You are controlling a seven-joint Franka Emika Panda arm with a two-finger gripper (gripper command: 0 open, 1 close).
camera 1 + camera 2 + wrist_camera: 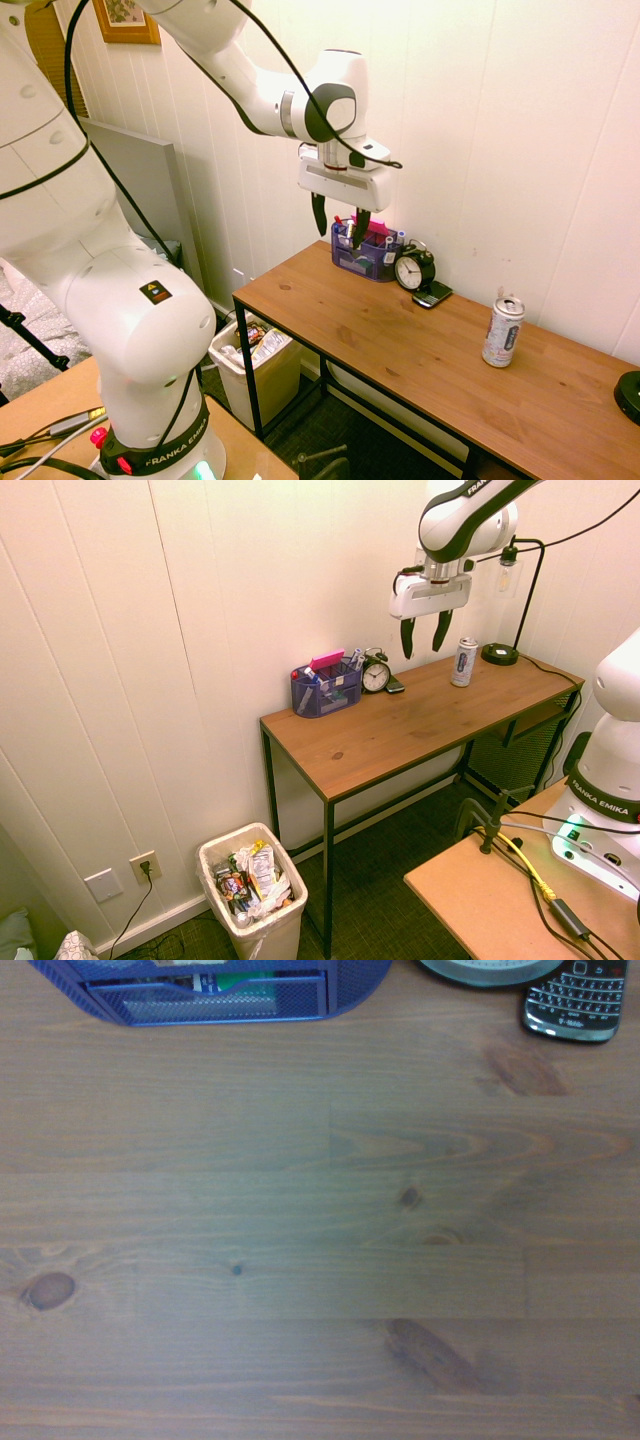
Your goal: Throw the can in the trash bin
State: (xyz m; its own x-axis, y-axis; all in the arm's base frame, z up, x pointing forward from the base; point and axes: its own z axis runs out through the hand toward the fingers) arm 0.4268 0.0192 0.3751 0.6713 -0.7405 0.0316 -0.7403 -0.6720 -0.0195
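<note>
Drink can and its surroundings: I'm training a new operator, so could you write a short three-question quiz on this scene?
1. True or false: the drink can stands upright on the desk.
2. Which lies nearer the alarm clock: (a) the phone or (b) the desk lamp?
3. Fill in: the tool is ____ (open/shut).

Key: 1 true; 2 a; 3 open.
</note>
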